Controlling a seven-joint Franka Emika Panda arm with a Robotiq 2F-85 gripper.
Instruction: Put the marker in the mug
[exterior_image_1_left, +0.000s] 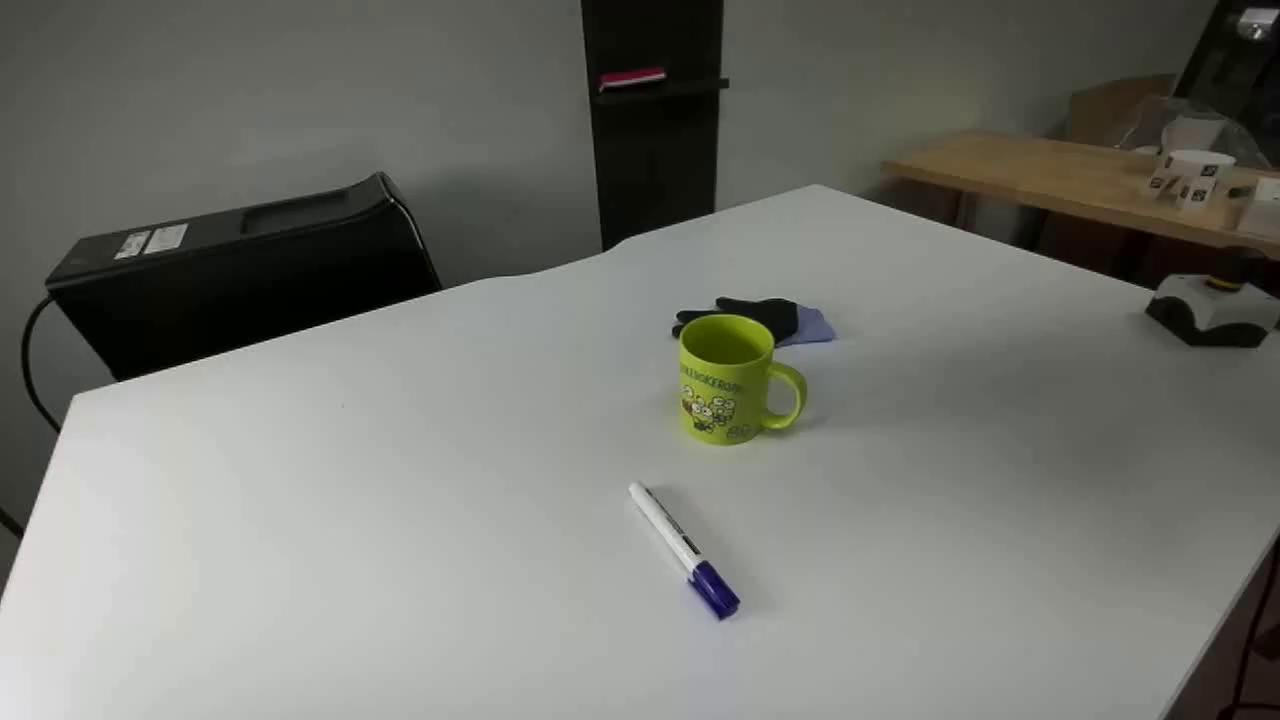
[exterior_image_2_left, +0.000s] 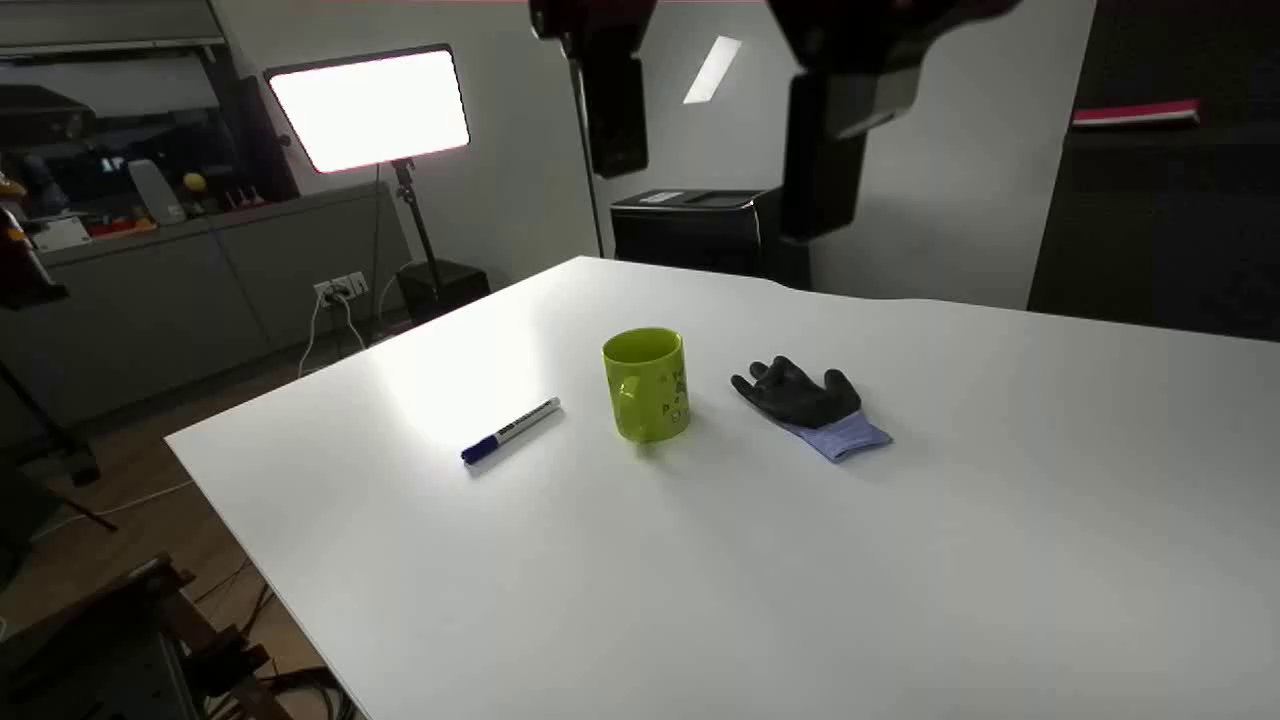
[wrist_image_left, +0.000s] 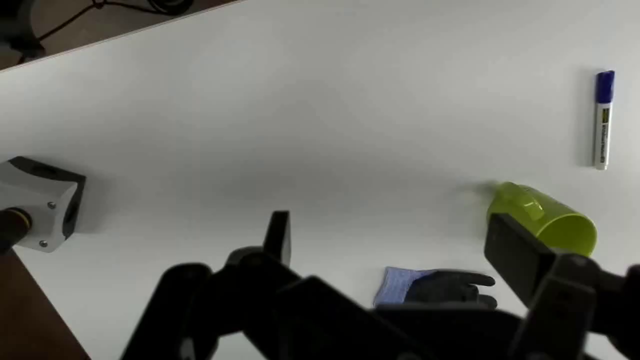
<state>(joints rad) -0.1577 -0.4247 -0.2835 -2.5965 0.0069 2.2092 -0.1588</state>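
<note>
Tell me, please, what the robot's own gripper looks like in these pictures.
The gripper is dark, nearly black, with rounded joints and two blocky fingers with flat faces. In an exterior view, one finger has a lighter grey side. I can make out no cables or markings, nor the arm itself.
</note>
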